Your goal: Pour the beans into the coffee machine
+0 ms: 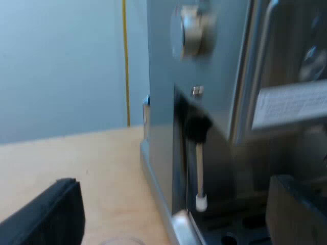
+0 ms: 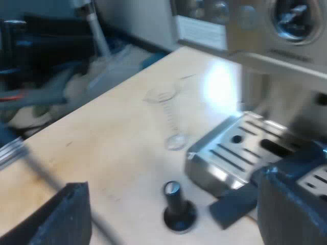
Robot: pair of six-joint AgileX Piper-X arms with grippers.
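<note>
Beside the espresso machine (image 1: pixel 219 71), our left gripper (image 1: pixel 173 214) hovers low over the pale wooden counter (image 1: pixel 76 158), jaws wide apart and holding nothing. It faces a grey panel of the machine, where a round metal knob (image 1: pixel 191 30) sits high and a slim steam wand (image 1: pixel 200 173) with a black grip and a white tip hangs down. At the machine's front, our right gripper (image 2: pixel 171 204) hangs above the counter, its jaws likewise spread and empty. Below it a black tamper (image 2: pixel 179 208) stands upright on its base, near a corner of the slotted metal drip tray (image 2: pixel 240 145). The measuring glass (image 2: pixel 168 117), clear and upright, stands on the counter farther off, near the tray and apart from the tamper; whether beans lie in it we cannot tell. A long black handle (image 2: pixel 232 206), likely the portafilter's, reaches out across the tray's edge. A round gauge (image 2: pixel 294 15) shows on the machine's face above the tray.
</note>
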